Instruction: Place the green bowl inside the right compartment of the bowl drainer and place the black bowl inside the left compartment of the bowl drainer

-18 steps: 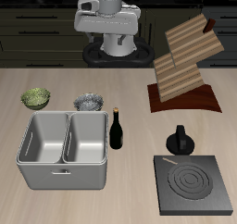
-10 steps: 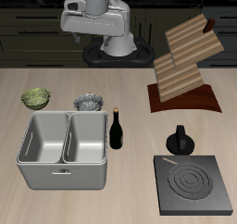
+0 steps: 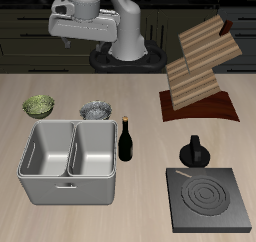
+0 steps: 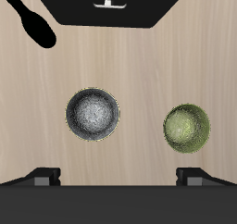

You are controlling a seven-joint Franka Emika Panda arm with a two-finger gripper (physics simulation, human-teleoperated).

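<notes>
Hovering arm, exterior view: the claw (image 3: 66,43) hangs high above the worktop's (image 3: 140,96) back edge, well apart from every object.
Claw state: spread apart, nothing between the fingers, as the wrist view suggests.
Bowls, exterior view: the green bowl (image 3: 39,106) and the black bowl (image 3: 96,110) sit behind the bowl drainer (image 3: 68,163), both wells bare.
Open room: a dark bottle (image 3: 126,140) stands just beside the drainer.
Wrist view: black bowl (image 4: 93,114) and green bowl (image 4: 187,128) lie apart on bare wood; the drainer (image 4: 111,6) is cut off.
Hard to tell: only the fingertips (image 4: 45,177) show.
</notes>
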